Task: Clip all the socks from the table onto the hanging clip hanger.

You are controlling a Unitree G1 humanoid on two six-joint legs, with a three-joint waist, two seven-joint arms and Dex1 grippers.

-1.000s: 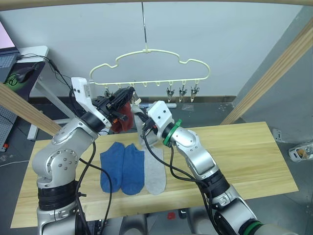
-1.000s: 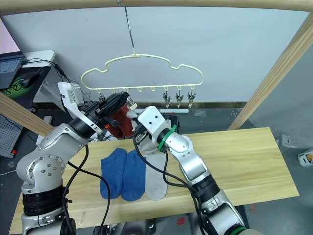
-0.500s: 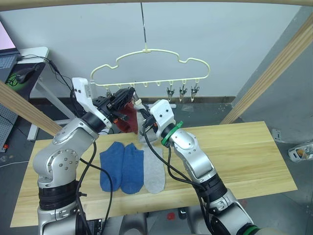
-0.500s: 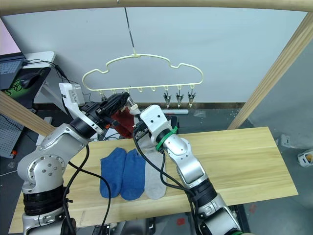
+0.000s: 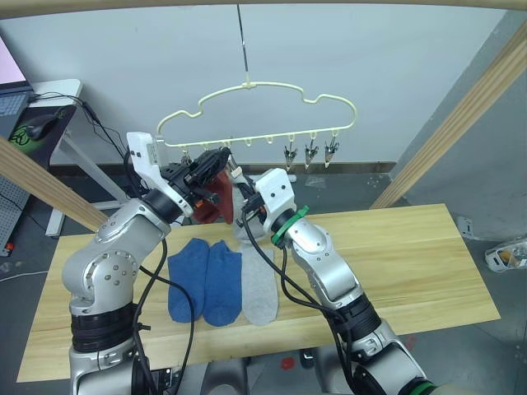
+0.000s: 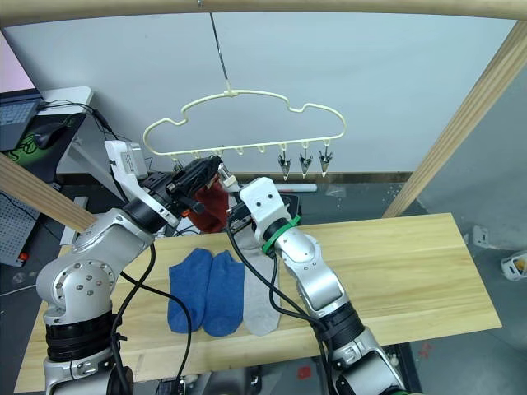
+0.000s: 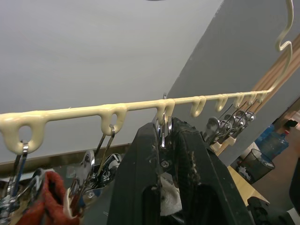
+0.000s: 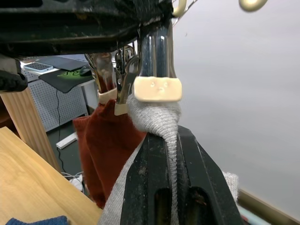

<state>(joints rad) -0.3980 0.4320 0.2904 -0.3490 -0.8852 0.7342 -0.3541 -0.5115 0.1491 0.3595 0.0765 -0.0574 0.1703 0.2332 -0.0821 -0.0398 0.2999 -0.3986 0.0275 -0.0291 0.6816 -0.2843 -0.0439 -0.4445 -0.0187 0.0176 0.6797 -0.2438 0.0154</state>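
My left gripper [image 7: 165, 140] has its fingers pinched on a metal clip [image 7: 162, 123] under the clip hanger [image 5: 255, 107], squeezing it open. Just beside hang two rust red socks [image 8: 105, 154]. My right gripper [image 8: 168, 140] has its fingers pressed on a grey sock [image 8: 157, 119], its top edge touching the clip's pale pads. The sock looks light, limp and stretchy, so I judge the cuff the place to hold. Two blue socks [image 5: 204, 280] and another grey sock [image 5: 261, 284] lie on the counter [image 5: 412, 263].

2 blue socks [image 6: 207, 280] and 1 grey sock [image 6: 262, 292] lie on the table [image 6: 412, 263].
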